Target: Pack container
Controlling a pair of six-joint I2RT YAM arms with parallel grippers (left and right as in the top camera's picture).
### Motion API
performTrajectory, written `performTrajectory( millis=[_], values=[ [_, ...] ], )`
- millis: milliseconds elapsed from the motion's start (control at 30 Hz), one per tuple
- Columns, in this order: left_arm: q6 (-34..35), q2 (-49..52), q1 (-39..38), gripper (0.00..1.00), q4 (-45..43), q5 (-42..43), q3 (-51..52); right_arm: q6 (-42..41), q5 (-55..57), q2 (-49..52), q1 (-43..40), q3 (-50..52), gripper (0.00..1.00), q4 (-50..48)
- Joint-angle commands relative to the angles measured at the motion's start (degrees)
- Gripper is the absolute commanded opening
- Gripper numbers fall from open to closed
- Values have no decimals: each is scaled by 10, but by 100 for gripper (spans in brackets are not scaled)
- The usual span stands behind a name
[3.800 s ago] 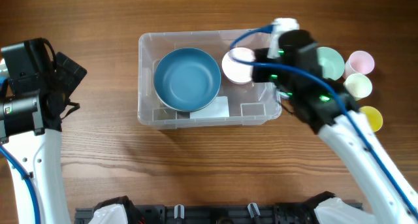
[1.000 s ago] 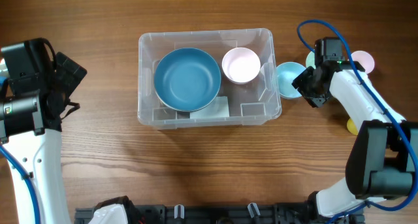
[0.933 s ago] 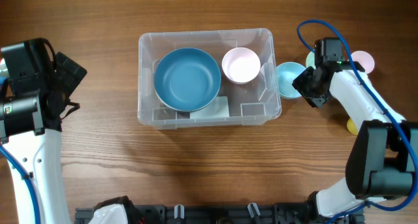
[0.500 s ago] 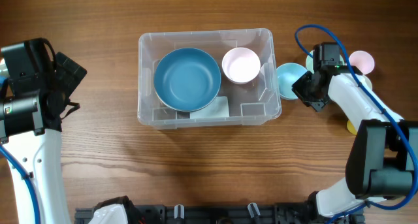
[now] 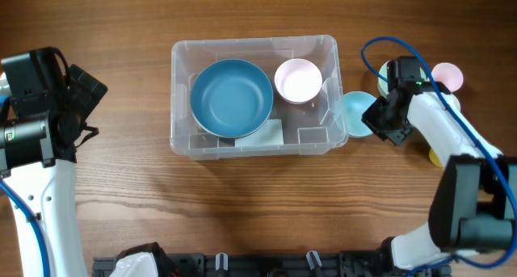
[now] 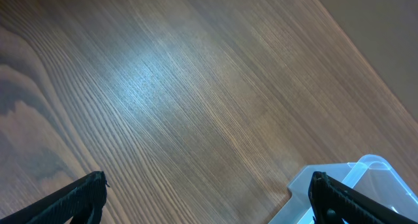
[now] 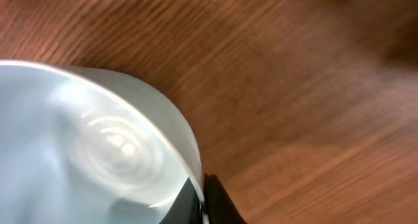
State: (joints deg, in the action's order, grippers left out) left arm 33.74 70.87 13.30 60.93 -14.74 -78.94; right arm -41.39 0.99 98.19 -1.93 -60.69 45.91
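Our right claw (image 5: 380, 119) is clenched on the rim of one light blue bowl (image 5: 354, 114), just beside the right wall of the container (image 5: 179, 63). That container sits mid-table (image 5: 242, 196) and holds two bowls: one big blue bowl (image 5: 232, 98) and one pink bowl (image 5: 298, 80). Our left claw (image 6: 208, 194) hangs spread wide, grasping nothing.

Under me lay a wooden table (image 5: 242, 204), brown with long dark grain running across it, and it filled the whole overhead view. Light fell from above and left a pale sheen (image 6: 147, 77) on the boards near my left side. Past the table's far edge I saw only a plain tan surface (image 6: 385, 21), blurred; floor or wall, I couldn't tell.
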Motion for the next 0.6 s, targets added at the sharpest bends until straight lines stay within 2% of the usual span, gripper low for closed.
performTrajectory(
  millis=[0, 333, 567],
  values=[
    [1, -3, 4, 100, 0, -1, -9, 34, 33, -76, 0, 2, 4, 20],
    [1, -3, 4, 100, 0, -1, -9, 79, 42, -244, 0, 2, 4, 51],
    [1, -3, 4, 100, 0, -1, -9, 191, 31, -355, 5, 2, 4, 40]
  ],
)
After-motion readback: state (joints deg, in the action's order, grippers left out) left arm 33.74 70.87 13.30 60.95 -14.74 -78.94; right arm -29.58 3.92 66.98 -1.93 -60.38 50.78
